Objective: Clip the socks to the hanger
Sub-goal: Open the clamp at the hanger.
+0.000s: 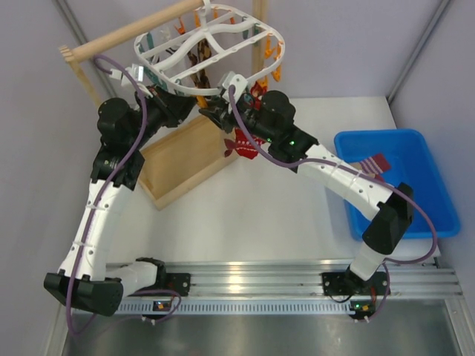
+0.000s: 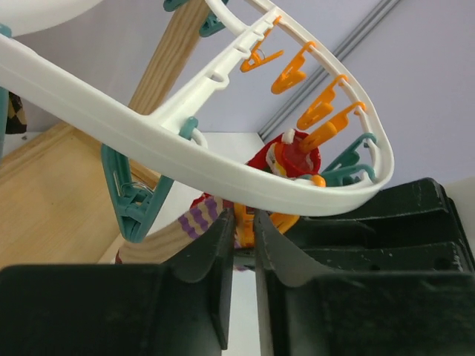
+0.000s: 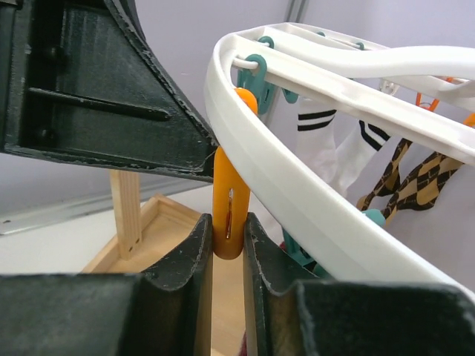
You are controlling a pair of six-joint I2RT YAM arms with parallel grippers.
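Observation:
The white oval hanger point(image 1: 211, 48) hangs from a wooden rod, with orange and teal clips along its rim. My right gripper point(image 3: 228, 222) is shut on the lower end of an orange clip point(image 3: 227, 194) that hangs under the hanger's rim point(image 3: 297, 193). My left gripper point(image 2: 243, 219) is nearly shut just under the rim point(image 2: 185, 148), at an orange clip, beside a beige and purple striped sock point(image 2: 194, 220). A red patterned sock point(image 2: 294, 157) hangs behind it and also shows in the top view point(image 1: 245, 142). Both grippers point(image 1: 194, 100) point(image 1: 217, 113) meet below the hanger's near edge.
A wooden tray point(image 1: 185, 159) lies under the hanger, with its upright post point(image 3: 126, 211). A blue bin point(image 1: 415, 185) at the right holds a striped sock point(image 1: 375, 163). White black-striped socks point(image 3: 319, 141) and brown checked socks point(image 3: 415, 182) hang on the hanger's far side.

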